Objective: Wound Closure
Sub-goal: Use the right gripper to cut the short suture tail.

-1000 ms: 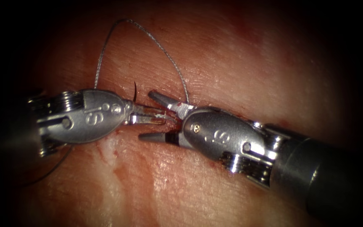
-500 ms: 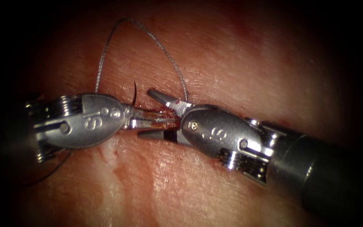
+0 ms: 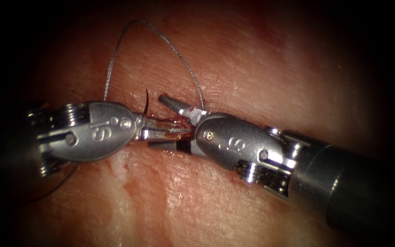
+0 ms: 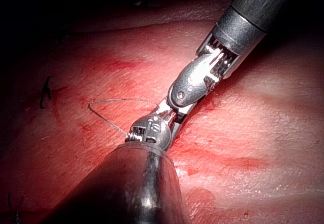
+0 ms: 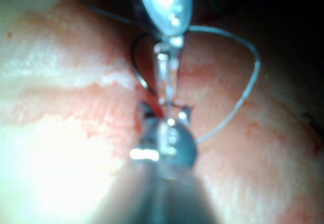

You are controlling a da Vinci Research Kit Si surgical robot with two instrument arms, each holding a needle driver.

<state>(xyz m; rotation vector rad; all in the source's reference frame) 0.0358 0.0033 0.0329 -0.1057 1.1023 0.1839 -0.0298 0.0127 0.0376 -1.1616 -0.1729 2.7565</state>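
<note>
Two hands work over one piece of tissue [image 3: 252,68], with one needle and one thread between them. The left hand [image 3: 179,131] reaches in from the left, its jaws pressed together and pointing right. The right hand [image 3: 156,121] reaches in from the right with its jaws spread wide and grasping nothing. One jaw lies on the far side of the left hand's jaws and the other on the near side, so the left jaws sit in the gap. The needle [image 3: 146,99] is a thin dark curve just beside the root of the left hand's jaws. Its fine end stands up toward the far side, left of the right hand's far jaw and apart from it. In the right wrist view the needle [image 5: 135,64] arcs round to the tips of the left hand [image 5: 164,100], which seems to be clenched on it. Where along the curve it is held, and whether any of the needle sits in the tissue, cannot be told. The thread [image 3: 179,55] rises from behind the left hand, loops high over the far tissue and comes down beside the right hand's far jaw. Red fluid [image 3: 161,196] streaks the near tissue.
</note>
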